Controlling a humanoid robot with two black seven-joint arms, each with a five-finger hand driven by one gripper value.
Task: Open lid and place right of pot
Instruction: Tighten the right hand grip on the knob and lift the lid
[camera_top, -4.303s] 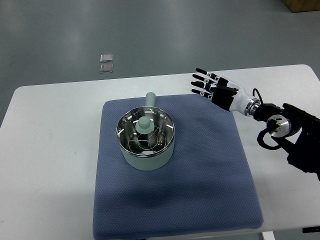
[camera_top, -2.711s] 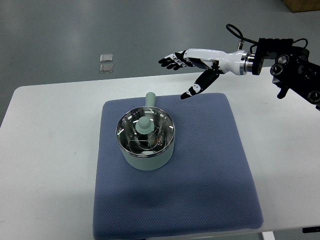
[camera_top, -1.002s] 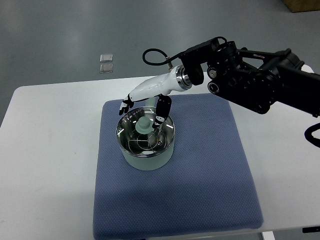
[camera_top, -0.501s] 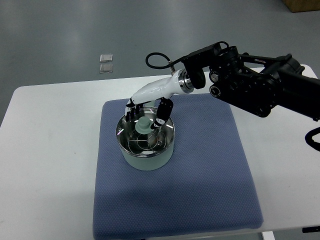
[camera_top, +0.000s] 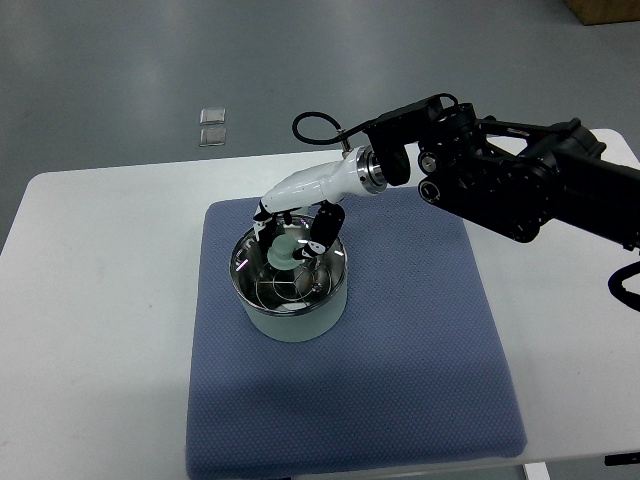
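A pale green pot (camera_top: 296, 318) stands on the blue mat (camera_top: 400, 350), left of its middle. On it sits a glass lid (camera_top: 290, 285) with a steel rim and a pale green knob (camera_top: 288, 252). My right hand (camera_top: 292, 232), white with black fingertips, reaches in from the right and comes down on the knob. Its fingers (camera_top: 264, 228) curl on the knob's left side and the thumb (camera_top: 321, 236) on its right. The lid rests on the pot. The hand hides the pot's handle at the back. The left arm does not show.
The mat lies on a white table (camera_top: 100, 300). To the right of the pot there is bare mat (camera_top: 420, 290). My dark forearm (camera_top: 500, 180) crosses above the mat's far right corner. Two small clear squares (camera_top: 212, 126) lie on the floor beyond the table.
My right hand swung in from the table's right side to the pot, lowered over the lid, and its fingers closed in around the knob. The pot and lid have not moved.
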